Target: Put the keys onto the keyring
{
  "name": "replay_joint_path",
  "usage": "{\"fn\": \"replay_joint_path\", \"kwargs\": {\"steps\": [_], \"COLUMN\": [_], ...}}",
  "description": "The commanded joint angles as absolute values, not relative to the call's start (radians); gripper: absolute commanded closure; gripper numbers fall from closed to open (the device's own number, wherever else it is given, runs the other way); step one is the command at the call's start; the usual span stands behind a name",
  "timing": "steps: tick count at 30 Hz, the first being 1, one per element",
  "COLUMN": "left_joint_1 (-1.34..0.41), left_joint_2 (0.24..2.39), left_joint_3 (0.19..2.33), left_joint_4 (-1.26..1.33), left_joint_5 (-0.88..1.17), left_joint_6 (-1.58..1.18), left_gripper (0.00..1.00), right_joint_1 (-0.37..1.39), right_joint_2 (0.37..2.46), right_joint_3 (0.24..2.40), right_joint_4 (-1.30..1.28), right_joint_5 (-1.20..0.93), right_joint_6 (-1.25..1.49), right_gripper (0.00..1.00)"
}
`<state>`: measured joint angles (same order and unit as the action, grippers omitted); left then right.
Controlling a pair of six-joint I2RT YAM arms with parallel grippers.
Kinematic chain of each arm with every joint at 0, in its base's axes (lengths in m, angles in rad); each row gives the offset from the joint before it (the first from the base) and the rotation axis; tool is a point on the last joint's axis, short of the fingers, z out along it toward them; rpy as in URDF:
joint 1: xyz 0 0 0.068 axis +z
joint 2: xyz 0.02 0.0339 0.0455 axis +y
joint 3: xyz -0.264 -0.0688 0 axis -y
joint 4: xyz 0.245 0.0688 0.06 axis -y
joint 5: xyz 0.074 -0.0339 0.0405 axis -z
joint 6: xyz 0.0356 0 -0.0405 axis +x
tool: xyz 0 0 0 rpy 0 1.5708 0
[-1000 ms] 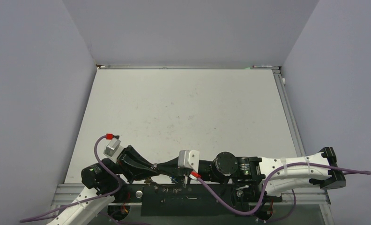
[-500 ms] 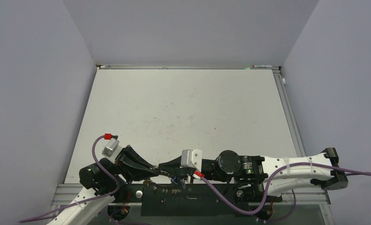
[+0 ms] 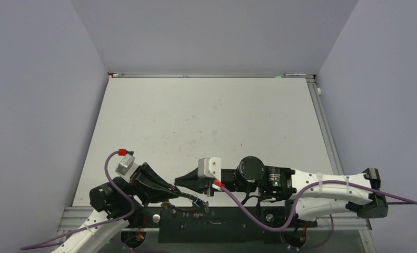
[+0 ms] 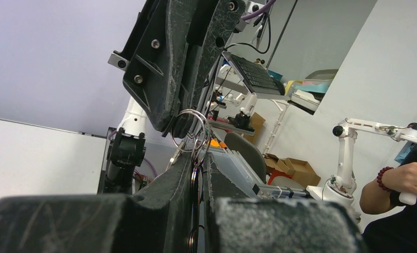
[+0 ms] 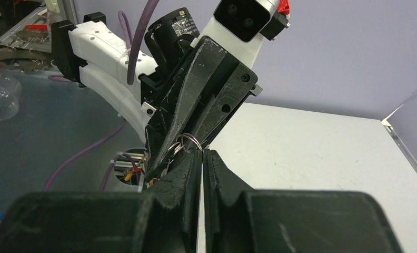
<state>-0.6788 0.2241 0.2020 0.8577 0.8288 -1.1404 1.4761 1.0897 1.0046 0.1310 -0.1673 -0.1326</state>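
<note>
Where the two arms meet at the near edge of the surface (image 3: 206,121), the top view shows the left pincer (image 3: 169,193) and the right pincer (image 3: 178,181) tip to tip, with the keys (image 3: 196,201) hanging just beside them, one showing blue. From the left wrist, the left pincer is narrowed to a slit and clamps the keyring (image 4: 191,126), whose wire runs down between its fingers (image 4: 182,171); the right pincer's tip overlaps the ring's upper left rim. From the right wrist, the right pincer's jaws are pressed almost together, and the ring sits just above its fingertips, beside the left pincer's tip. Whether the right pincer pinches the ring cannot be told.
</note>
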Motion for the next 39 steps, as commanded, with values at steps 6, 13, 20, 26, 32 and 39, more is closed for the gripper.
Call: {"fn": "replay_joint_path", "kwargs": {"steps": [6, 13, 20, 26, 32, 39], "left_joint_1": [-0.692, -0.693, -0.693, -0.693, -0.692, -0.692], "left_joint_2": [0.216, 0.215, 0.210, 0.196, 0.191, 0.178], "left_joint_3": [0.248, 0.259, 0.301, 0.338, 0.345, 0.345], "left_joint_4": [0.952, 0.905, 0.763, 0.621, 0.570, 0.560], "left_joint_5": [0.873, 0.892, 0.914, 0.899, 0.856, 0.831], "left_joint_6": [-1.166, -1.131, -1.034, -0.926, -0.886, -0.872], "left_gripper": [1.00, 1.00, 1.00, 1.00, 1.00, 1.00], "right_joint_1": [1.388, 1.390, 1.403, 1.425, 1.439, 1.442], "right_joint_2": [1.163, 1.264, 1.316, 1.353, 1.384, 1.425], "right_joint_3": [1.128, 1.242, 1.322, 1.383, 1.432, 1.544], "right_joint_4": [0.080, -0.090, -0.199, -0.300, -0.355, -0.483], "right_joint_5": [-0.273, -0.255, -0.172, -0.091, -0.084, -0.007], "right_joint_6": [-0.117, -0.088, -0.056, -0.041, -0.045, -0.042], "right_gripper": [0.95, 0.95, 0.95, 0.87, 0.76, 0.60]}}
